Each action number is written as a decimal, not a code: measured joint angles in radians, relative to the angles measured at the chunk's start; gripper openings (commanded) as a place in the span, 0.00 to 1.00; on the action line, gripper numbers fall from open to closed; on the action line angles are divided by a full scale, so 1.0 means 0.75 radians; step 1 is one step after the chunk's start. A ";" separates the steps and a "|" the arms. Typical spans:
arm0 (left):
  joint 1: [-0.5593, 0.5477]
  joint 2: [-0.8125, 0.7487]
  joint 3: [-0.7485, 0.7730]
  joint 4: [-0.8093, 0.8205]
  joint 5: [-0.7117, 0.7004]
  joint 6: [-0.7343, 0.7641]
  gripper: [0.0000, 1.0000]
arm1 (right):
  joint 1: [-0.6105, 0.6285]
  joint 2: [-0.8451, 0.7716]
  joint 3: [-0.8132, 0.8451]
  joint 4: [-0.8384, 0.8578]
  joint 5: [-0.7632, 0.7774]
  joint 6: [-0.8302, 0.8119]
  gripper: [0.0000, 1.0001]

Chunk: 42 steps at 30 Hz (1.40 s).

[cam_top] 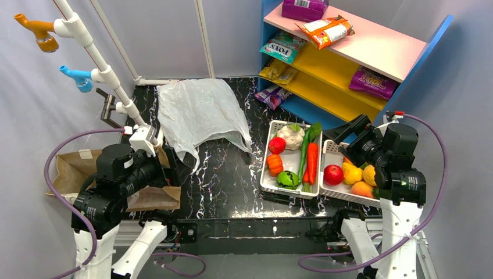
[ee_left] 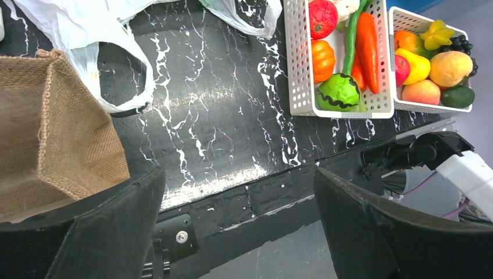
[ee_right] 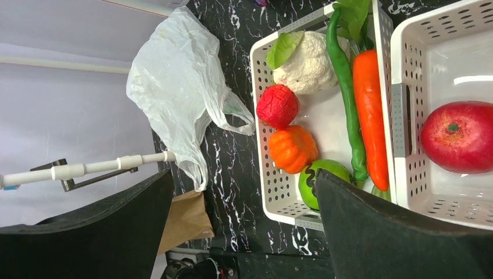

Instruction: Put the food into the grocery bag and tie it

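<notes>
At the bottom of the overhead frame, I see both arms reaching forward with their grippers raised. On its wrist view my left pincer [ee_left: 237,174] stands wide open with nothing between its fingers, over the front edge of the black marbled surface [ee_left: 221,116], with a brown bag [ee_left: 52,133] at the frame's left. My right pincer [ee_right: 243,174] is likewise spread wide and empty, above the baskets.

Lower right of centre in the overhead frame, a white basket [cam_top: 267,185] holds the tomato [cam_top: 277,145], the pumpkin [cam_top: 274,164] just below it, a green vegetable [cam_top: 287,179], a carrot [cam_top: 312,163] and a cauliflower [cam_top: 292,136]. The neighbouring basket [cam_top: 334,144] to its right carries the apple [cam_top: 333,174] beside yellow fruit [cam_top: 352,173].

Farther up, around mid-frame, the grocery bag [cam_top: 200,113] lies crumpled on the surface, apart from the baskets. At upper right stands a shelf [cam_top: 349,75] with snack packets.
</notes>
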 measured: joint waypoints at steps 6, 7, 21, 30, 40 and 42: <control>0.000 0.002 0.000 -0.001 0.024 0.005 1.00 | 0.000 0.027 0.003 -0.051 0.021 0.012 0.98; 0.000 0.004 0.000 -0.001 0.027 0.004 0.99 | 0.000 0.039 0.003 -0.064 0.027 0.014 0.98; 0.000 0.010 0.000 -0.044 0.020 0.005 1.00 | 0.002 0.058 0.034 -0.155 0.044 -0.030 0.97; 0.000 0.009 -0.003 -0.056 0.021 0.009 0.99 | 0.187 0.137 0.085 -0.225 0.143 -0.059 0.95; 0.000 -0.010 -0.005 -0.082 0.020 0.004 0.99 | 0.539 0.256 0.098 -0.217 0.306 0.021 0.95; 0.000 -0.021 -0.005 -0.089 0.020 0.002 0.99 | 0.567 0.263 0.078 -0.182 0.316 0.061 0.94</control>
